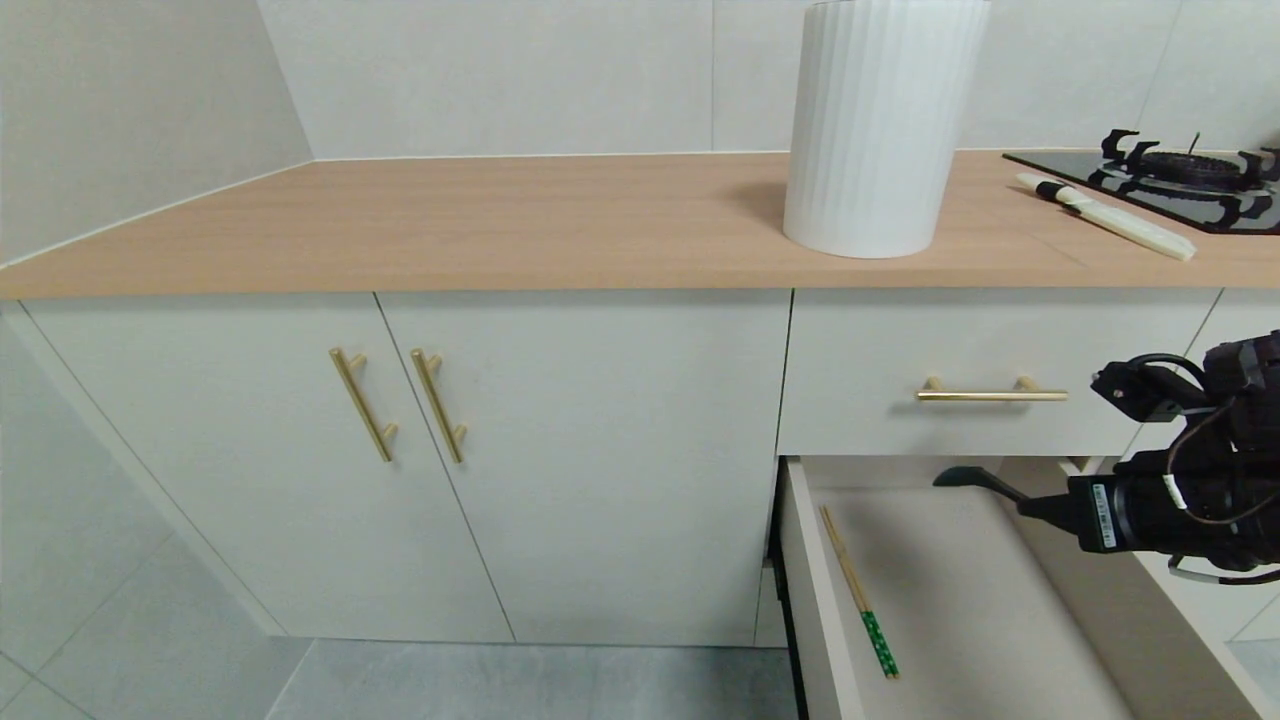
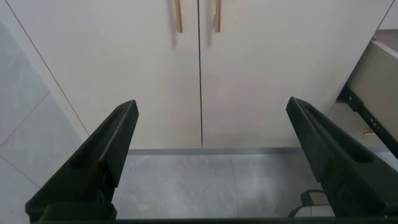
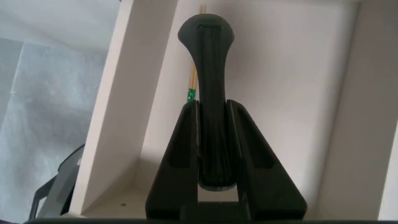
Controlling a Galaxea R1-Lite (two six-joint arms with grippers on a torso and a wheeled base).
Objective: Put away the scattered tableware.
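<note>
While the long wood-topped table [image 1: 500, 220] is carrying a tall white ribbed cylinder [image 1: 875, 130], the open cream drawer [image 1: 960, 600] is standing pulled out below it on the robot's right. The right claw [image 1: 1040, 505] is hanging over that drawer, pinching a black plastic spoon [image 1: 965, 478] by its handle. The left claw [image 2: 211, 109] is hanging spread wide, holding nothing, facing the pale cabinet doors [image 2: 249, 74]. A pair of wooden chopsticks with green ends [image 1: 858, 605] is lying inside, near the drawer's left wall. A cream stick-shaped utensil [image 1: 1105, 215] is lying on the table beside the black stove [image 1: 1180, 180], not yet put away. For a clean release, I judge the spoon should be going down close to the drawer floor, beside the chopsticks rather than across them, before the claw is spreading.
</note>
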